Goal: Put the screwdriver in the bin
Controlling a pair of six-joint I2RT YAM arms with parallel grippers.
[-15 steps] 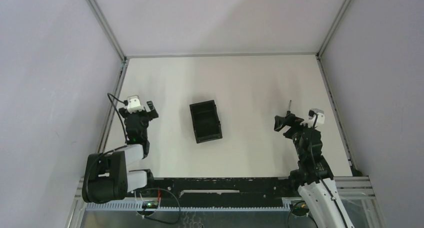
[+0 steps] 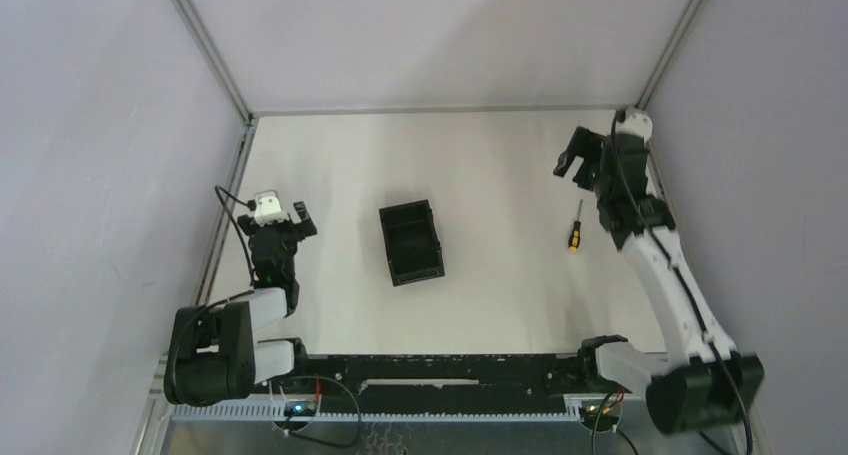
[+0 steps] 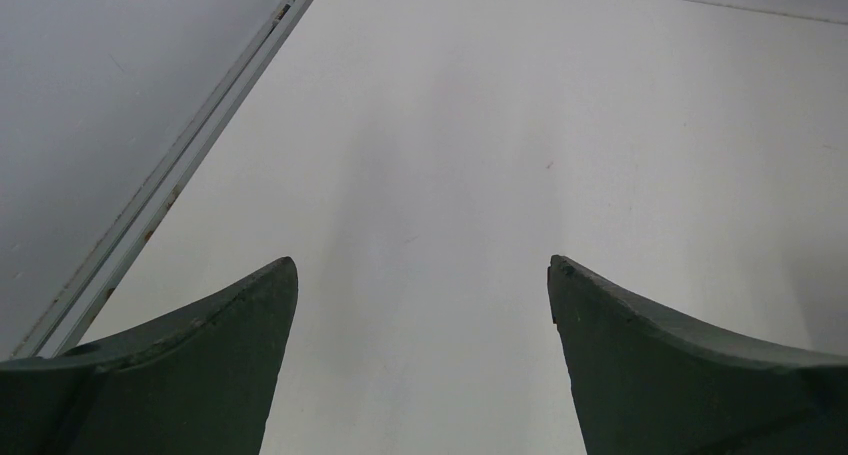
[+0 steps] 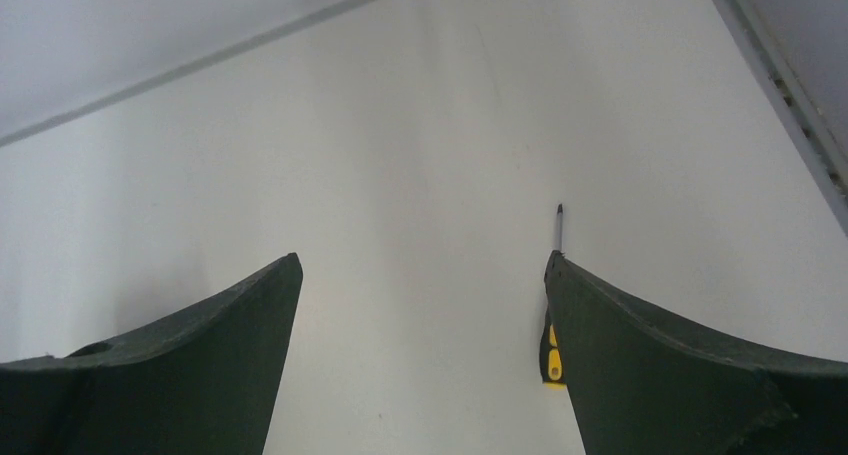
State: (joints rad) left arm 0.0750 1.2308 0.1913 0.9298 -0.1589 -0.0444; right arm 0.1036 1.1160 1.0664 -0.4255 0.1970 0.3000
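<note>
The screwdriver [image 2: 575, 227] lies on the white table at the right, thin shaft pointing away, yellow and black handle toward the arms. The black bin [image 2: 411, 241] stands empty at the table's middle, well left of it. My right gripper [image 2: 578, 158] hangs open above the table, beyond the screwdriver near the back right corner. In the right wrist view the screwdriver [image 4: 551, 358] lies below, its handle partly hidden behind the right finger; the right gripper [image 4: 420, 265] holds nothing. My left gripper [image 2: 291, 221] rests open at the left; the left gripper [image 3: 422, 265] frames only bare table.
A metal frame rail [image 2: 665, 200] runs along the table's right edge close to the right arm, and another rail [image 3: 165, 190] lines the left edge. Grey walls close in the back and both sides.
The right arm has swung up and away toward the back right corner, uncovering the screwdriver's handle. The screwdriver, the bin and the left arm have stayed put.
</note>
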